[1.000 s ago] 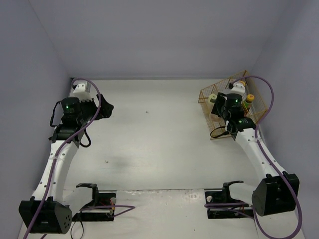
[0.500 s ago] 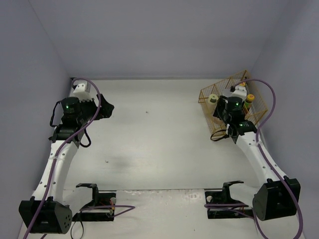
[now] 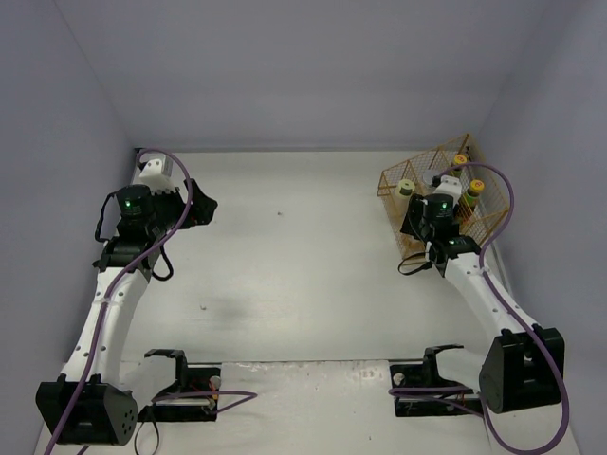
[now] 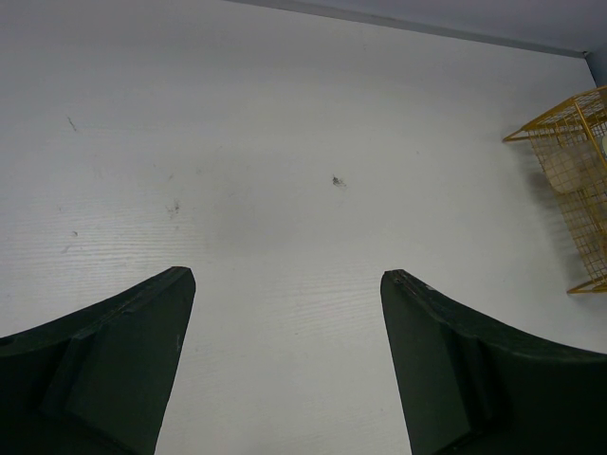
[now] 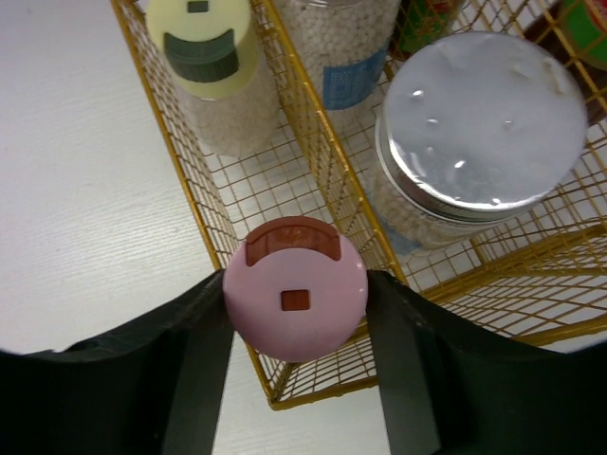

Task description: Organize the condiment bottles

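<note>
My right gripper (image 5: 295, 303) is shut on the pink-lidded brown jar (image 5: 295, 300) and holds it over the near left corner of the gold wire basket (image 5: 190, 190). Inside the basket stand the pale yellow-green-lidded jar (image 5: 204, 47), a silver-lidded jar (image 5: 484, 118) and a blue-labelled jar (image 5: 337, 38). In the top view the right gripper (image 3: 432, 223) is over the basket (image 3: 391, 180), with two yellow-capped bottles (image 3: 460, 159) (image 3: 477, 186) behind it. My left gripper (image 4: 287, 284) is open and empty over bare table, far left (image 3: 201, 207).
The basket stands at the back right corner near the right wall; its edge shows in the left wrist view (image 4: 569, 161). Grey walls close in the table on the left, back and right. Two black stands sit at the near edge (image 3: 180, 365) (image 3: 432, 365).
My right gripper has shifted slightly toward the near left of the basket with the pink-lidded jar in it, uncovering the yellow-capped bottles. The left arm has not moved.
</note>
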